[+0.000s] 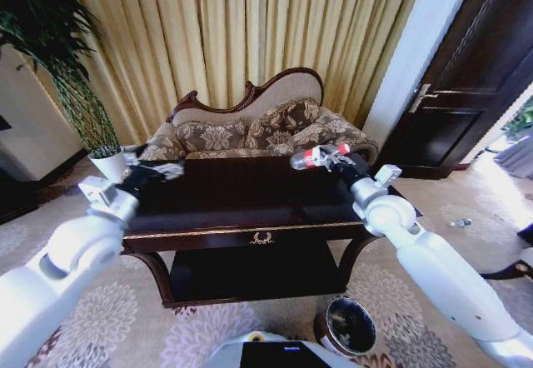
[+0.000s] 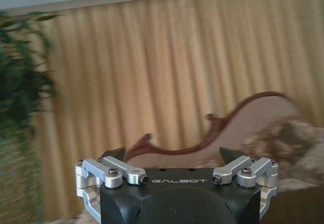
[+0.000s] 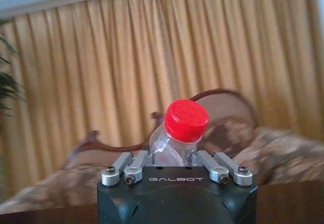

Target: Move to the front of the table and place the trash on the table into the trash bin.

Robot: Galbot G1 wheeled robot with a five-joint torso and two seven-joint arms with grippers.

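Bottle, clear with a red label and cap, is clamped in the right gripper and held in the air above the far right part of the table. Nearest the robot, the trash bin stands on the carpet in front of the table's right leg. Over the table's left end the left gripper hovers with its fingers spread apart, grasping nothing. Behind the table sits the sofa.

Floral carved-back sofa before gold curtains, potted plant beside, dark door.
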